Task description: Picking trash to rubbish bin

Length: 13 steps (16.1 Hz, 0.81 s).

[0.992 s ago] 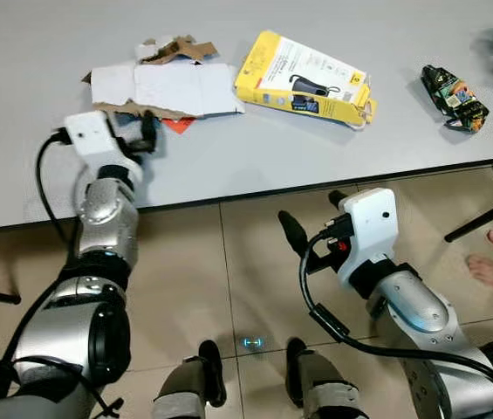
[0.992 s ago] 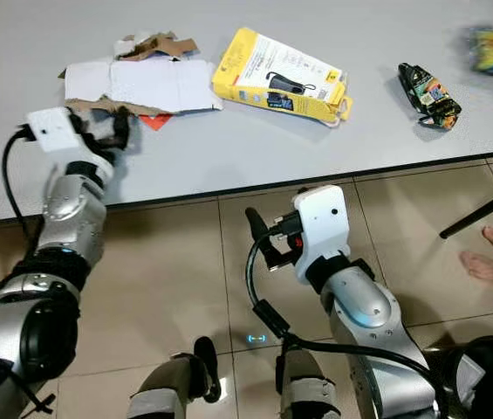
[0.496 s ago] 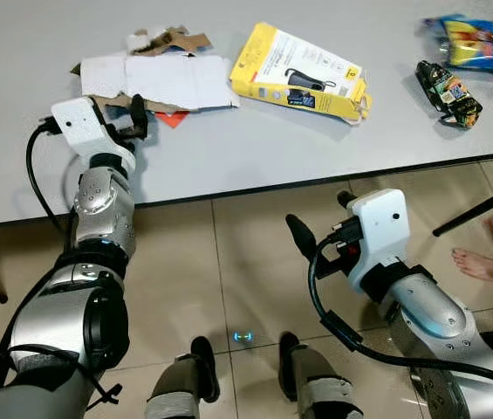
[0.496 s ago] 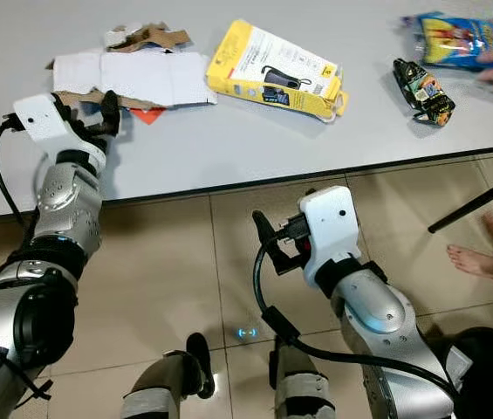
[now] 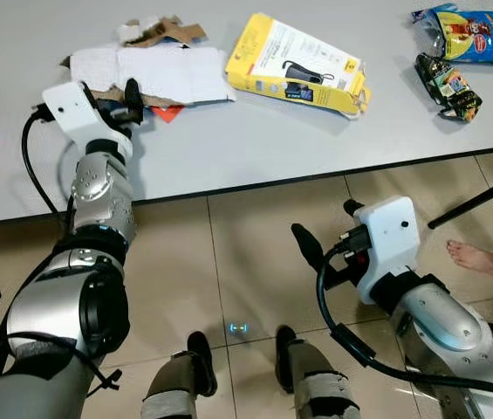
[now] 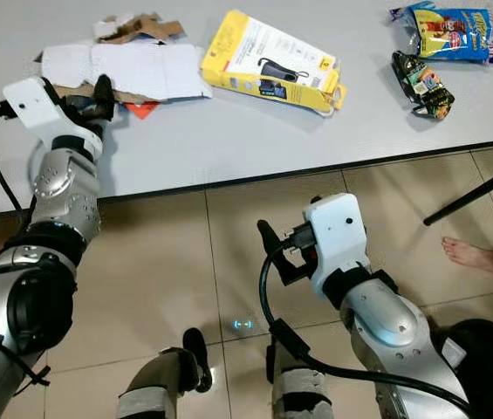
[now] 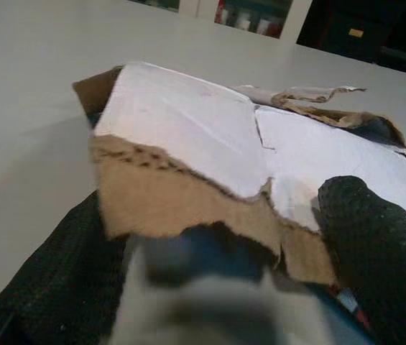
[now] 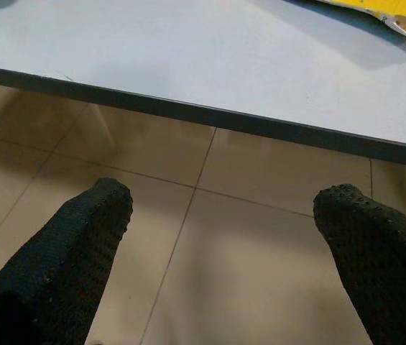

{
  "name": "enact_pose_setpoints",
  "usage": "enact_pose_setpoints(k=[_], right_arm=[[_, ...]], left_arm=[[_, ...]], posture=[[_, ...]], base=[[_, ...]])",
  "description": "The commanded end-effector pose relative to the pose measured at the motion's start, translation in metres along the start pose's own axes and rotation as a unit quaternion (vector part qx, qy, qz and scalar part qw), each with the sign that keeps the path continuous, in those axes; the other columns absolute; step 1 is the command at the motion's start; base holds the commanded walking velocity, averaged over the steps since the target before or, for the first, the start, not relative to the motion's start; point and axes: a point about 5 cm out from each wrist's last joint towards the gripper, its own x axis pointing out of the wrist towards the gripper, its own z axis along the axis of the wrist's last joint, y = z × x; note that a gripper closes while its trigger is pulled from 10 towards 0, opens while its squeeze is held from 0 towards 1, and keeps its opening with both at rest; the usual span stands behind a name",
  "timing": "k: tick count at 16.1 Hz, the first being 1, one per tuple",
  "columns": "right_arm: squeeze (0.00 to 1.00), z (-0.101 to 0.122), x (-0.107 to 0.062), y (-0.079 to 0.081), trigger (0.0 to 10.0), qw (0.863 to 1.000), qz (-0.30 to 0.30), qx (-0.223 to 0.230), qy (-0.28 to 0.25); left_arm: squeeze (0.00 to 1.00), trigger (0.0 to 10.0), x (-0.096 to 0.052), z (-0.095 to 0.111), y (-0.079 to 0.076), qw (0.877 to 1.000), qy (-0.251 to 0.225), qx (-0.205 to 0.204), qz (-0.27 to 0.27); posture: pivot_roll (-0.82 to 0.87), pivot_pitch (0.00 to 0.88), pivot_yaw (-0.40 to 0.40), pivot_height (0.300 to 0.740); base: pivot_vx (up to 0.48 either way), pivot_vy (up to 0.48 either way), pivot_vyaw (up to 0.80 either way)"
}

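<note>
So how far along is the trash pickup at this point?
Nothing looks binned yet. In hand: the left gripper is open at the near edge of the torn cardboard, fingers either side, not yet closed. The right gripper hangs open over the floor, below the table. Left to do: the cardboard, the yellow box, the dark wrapper and the blue snack bag.

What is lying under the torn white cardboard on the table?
Under the torn white cardboard, a small red-orange scrap sticks out at its near edge, beside the left tool. The rest of the scrap is covered.
</note>
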Motion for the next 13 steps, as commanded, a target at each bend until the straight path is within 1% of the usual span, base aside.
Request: enact_pose_setpoints(k=[1, 4, 5, 6, 7, 8, 9, 13], right_arm=[[0.00, -0.001, -0.007, 0.000, 10.0, 1.000, 0.000, 0.004, 0.009], [0.00, -0.001, -0.008, 0.000, 10.0, 1.000, -0.001, 0.004, 0.013], [0.00, -0.001, -0.008, 0.000, 10.0, 1.000, -0.001, 0.004, 0.013], [0.00, -0.001, -0.009, 0.002, 10.0, 1.000, 0.000, 0.004, 0.015], [0.00, -0.001, -0.009, 0.003, 10.0, 1.000, 0.000, 0.004, 0.016], [0.00, -0.001, -0.010, 0.003, 10.0, 1.000, 0.000, 0.003, 0.016], [0.00, -0.001, -0.010, 0.003, 10.0, 1.000, 0.001, 0.003, 0.017], [0.00, -0.001, -0.009, 0.003, 10.0, 1.000, 0.001, 0.003, 0.017]], left_arm=[[0.00, 10.0, -0.007, -0.020, 0.004, 0.998, 0.052, -0.011, 0.017], [0.00, 10.0, -0.005, -0.022, -0.012, 0.998, 0.067, -0.019, 0.005], [0.00, 10.0, -0.004, -0.022, -0.013, 0.997, 0.069, -0.021, 0.004], [0.00, 10.0, -0.004, -0.023, -0.015, 0.996, 0.071, -0.045, 0.007], [0.00, 10.0, -0.004, -0.023, -0.016, 0.996, 0.071, -0.055, 0.010], [0.00, 9.5, -0.004, -0.023, -0.016, 0.996, 0.071, -0.056, 0.011], [0.00, 0.0, -0.004, -0.022, -0.017, 0.995, 0.066, -0.070, 0.014], [0.00, 0.0, -0.003, -0.021, -0.016, 0.995, 0.064, -0.074, 0.014]], posture=[[-0.49, 0.426, -0.016, 0.740], [-0.49, 0.436, -0.011, 0.740], [-0.49, 0.436, -0.011, 0.740], [-0.49, 0.436, -0.011, 0.740], [-0.49, 0.436, -0.011, 0.740], [-0.49, 0.436, -0.011, 0.740], [-0.49, 0.436, -0.011, 0.740], [-0.49, 0.437, -0.007, 0.740]], base=[[0.000, 0.000, 0.00], [0.000, 0.000, 0.00], [0.000, 0.000, 0.00], [0.000, 0.000, 0.00], [0.000, 0.000, 0.00], [0.000, 0.000, 0.00], [0.000, 0.000, 0.00], [0.000, 0.000, 0.00]])
